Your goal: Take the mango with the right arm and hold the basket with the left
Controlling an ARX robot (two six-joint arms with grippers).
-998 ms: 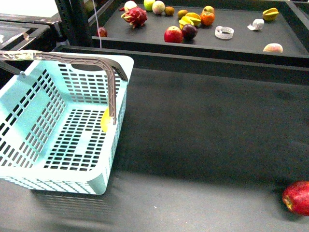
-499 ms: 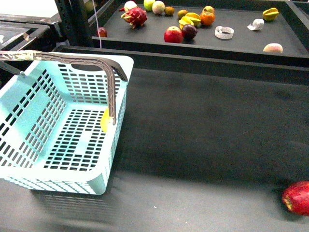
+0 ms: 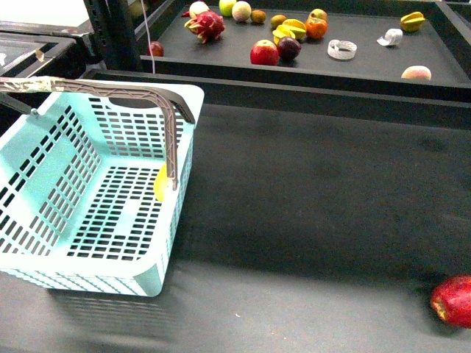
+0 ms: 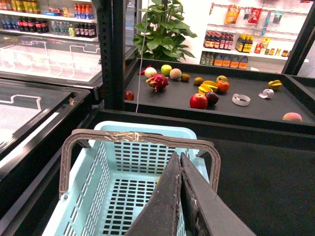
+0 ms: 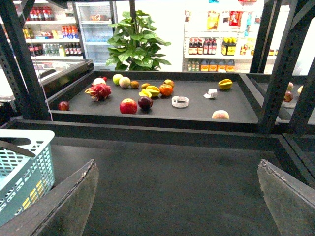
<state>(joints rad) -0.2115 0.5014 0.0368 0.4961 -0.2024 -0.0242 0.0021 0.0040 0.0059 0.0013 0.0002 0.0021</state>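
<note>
On near dark table, L side: basket (image 3: 96,243) sat w/ one grey-brown handle (image 3: 110,92) swung up across its top; tape wrapped on the handle's top bar.
Mango: yellow sliver (image 3: 161,182) showed inside basket against the R wall, just behind the handle's upright; most of it hidden.
L gripper (image 4: 183,196): fingers pressed together, no gap, nothing betw. them; it hung above the basket's inside, near the raised handle but not touching it as far as the L wrist view showed.
R gripper (image 5: 182,206): fingers wide apart, holding nothing; bare table betw. them, basket corner (image 5: 24,167) off to one side.
Red apple (image 3: 452,300): on near table, far R, well apart from basket.
Back tray (image 3: 368,62): held dragon fruit (image 3: 207,25), red apple (image 3: 264,52), dark plum (image 3: 288,48), star fruit (image 3: 291,30), orange fruit (image 3: 316,26), peach (image 3: 416,72), clear tape ring (image 3: 341,49).
Potted plant (image 5: 135,42): behind tray, shop shelves beyond.
</note>
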